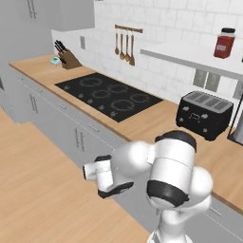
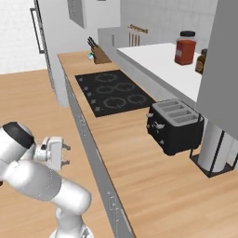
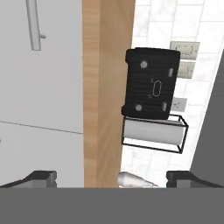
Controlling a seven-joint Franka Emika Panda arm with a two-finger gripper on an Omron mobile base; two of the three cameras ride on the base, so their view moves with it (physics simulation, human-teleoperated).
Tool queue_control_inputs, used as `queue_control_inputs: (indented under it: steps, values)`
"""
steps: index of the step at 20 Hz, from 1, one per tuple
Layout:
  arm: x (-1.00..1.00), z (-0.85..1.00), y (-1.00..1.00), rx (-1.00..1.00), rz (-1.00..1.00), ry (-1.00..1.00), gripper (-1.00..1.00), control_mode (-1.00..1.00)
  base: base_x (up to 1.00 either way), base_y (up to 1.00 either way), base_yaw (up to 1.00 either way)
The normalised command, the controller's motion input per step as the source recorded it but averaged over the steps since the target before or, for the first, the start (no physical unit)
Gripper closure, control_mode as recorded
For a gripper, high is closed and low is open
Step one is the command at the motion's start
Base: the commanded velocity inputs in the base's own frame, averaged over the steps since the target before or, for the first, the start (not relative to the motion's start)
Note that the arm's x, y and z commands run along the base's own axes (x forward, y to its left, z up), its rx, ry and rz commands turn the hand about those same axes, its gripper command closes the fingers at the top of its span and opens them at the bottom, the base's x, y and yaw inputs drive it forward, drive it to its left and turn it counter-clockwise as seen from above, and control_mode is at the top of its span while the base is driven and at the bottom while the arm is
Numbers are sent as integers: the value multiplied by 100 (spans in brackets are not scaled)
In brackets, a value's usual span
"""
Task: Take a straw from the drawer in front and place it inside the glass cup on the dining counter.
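Note:
My gripper (image 2: 66, 155) hangs open in front of the grey cabinet fronts, below the edge of the wood worktop (image 2: 153, 186), with nothing between its fingers. In the hand view, which is rolled on its side, the fingertips (image 3: 41, 177) stand wide apart, and the gripper (image 3: 114, 177) faces a shut light-grey drawer front (image 3: 48, 78) with a slim bar handle (image 3: 34, 24). The straw is hidden. The glass cup and the dining counter are out of view.
On the worktop sit a black hob (image 1: 109, 95), a black toaster (image 1: 204, 114) and a paper-towel holder (image 2: 216, 148). A knife block (image 1: 69, 59) stands at the far end, and a red jar (image 1: 224, 42) on the shelf. Open wood floor (image 1: 42, 190) lies to my left.

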Motion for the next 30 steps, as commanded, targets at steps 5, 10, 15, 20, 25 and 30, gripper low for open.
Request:
queue_control_inputs:
  steps: [5, 10, 15, 20, 25, 30]
  values:
    - [30, -21, -47, -1, 0, -2, -100, -100, 0, 0, 0]
    - [48, -23, -36, 0, 0, -2, -100, -100, 0, 0, 0]
    - [46, -33, -10, 0, 0, -7, -100, -100, 0, 0, 0]
    - [24, -43, 0, 0, 0, -13, -100, -100, 0, 0, 0]
    - [18, -50, 0, 0, 0, -14, -100, -100, 0, 0, 0]
    - [31, -38, 1, -2, 0, -18, -100, -100, 0, 0, 0]
